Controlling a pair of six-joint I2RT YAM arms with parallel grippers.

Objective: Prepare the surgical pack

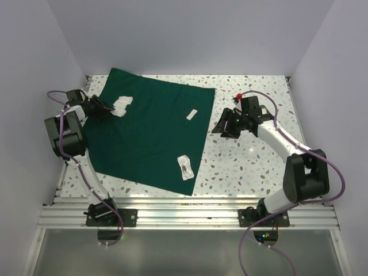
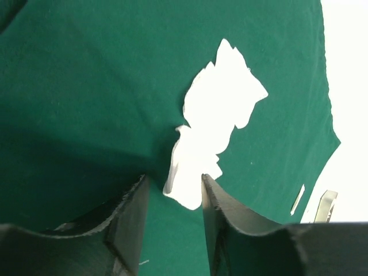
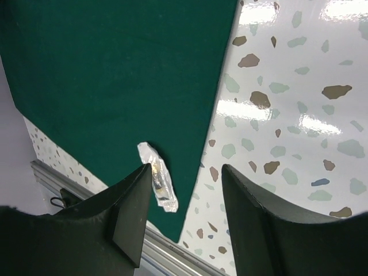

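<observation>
The surgical pack (image 1: pixel 149 132) is a large dark green cloth spread flat over the left half of the table; it also fills the left wrist view (image 2: pixel 86 86) and the right wrist view's upper left (image 3: pixel 115 69). White gauze pads (image 1: pixel 122 106) lie on its far left part. My left gripper (image 1: pixel 106 107) hovers right at them, open, with the near end of the pads (image 2: pixel 221 115) between its fingertips (image 2: pixel 144 190). My right gripper (image 1: pixel 221 127) stands open over bare table just off the cloth's right edge, nothing between its fingers (image 3: pixel 138 190).
A small white strip (image 1: pixel 192 114) and a clear packet (image 1: pixel 184 167) with a dark item inside lie on the cloth; the packet (image 3: pixel 158 178) sits near its front right corner. The speckled table (image 1: pixel 253 167) is walled on three sides. A metal rail (image 1: pixel 184 213) runs along the front.
</observation>
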